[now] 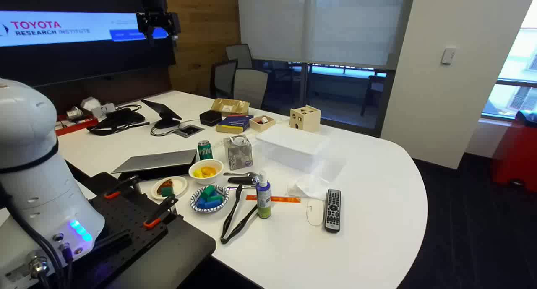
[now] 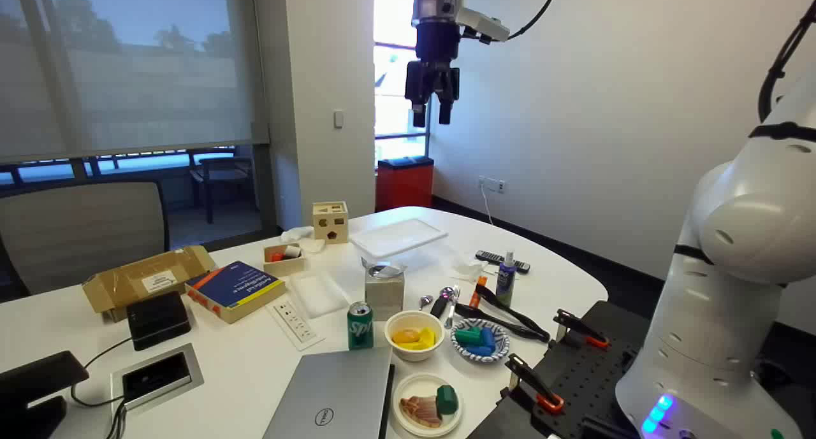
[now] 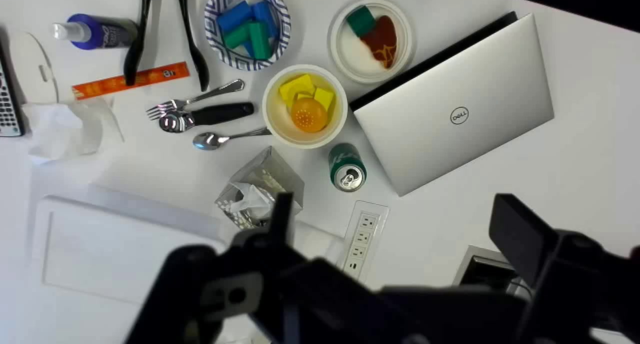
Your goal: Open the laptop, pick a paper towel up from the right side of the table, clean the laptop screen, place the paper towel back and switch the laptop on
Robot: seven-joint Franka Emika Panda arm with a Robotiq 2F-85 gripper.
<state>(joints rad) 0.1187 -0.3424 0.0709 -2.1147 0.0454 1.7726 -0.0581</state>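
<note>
The silver-grey laptop [image 3: 457,109] lies on the white table [image 1: 377,222] with its lid down or nearly down. It also shows in both exterior views [image 1: 157,161] [image 2: 331,397]. A dark strip shows along one edge; the laptop screen is hidden under the lid. The white paper towel [image 3: 67,129] lies crumpled near the remote, and also shows in both exterior views [image 1: 310,185] [image 2: 468,268]. My gripper [image 3: 395,216] is open, its fingers wide apart with nothing between them. In both exterior views it hangs high above the table [image 1: 162,38] [image 2: 431,117].
Close to the laptop stand a green can [image 3: 346,167], a bowl of yellow pieces [image 3: 270,107] and a plate [image 3: 345,59]. A tissue box [image 1: 238,152], white bin [image 1: 293,148], spray bottle [image 1: 263,196], tongs [image 1: 235,224] and remote [image 1: 333,211] stand or lie around.
</note>
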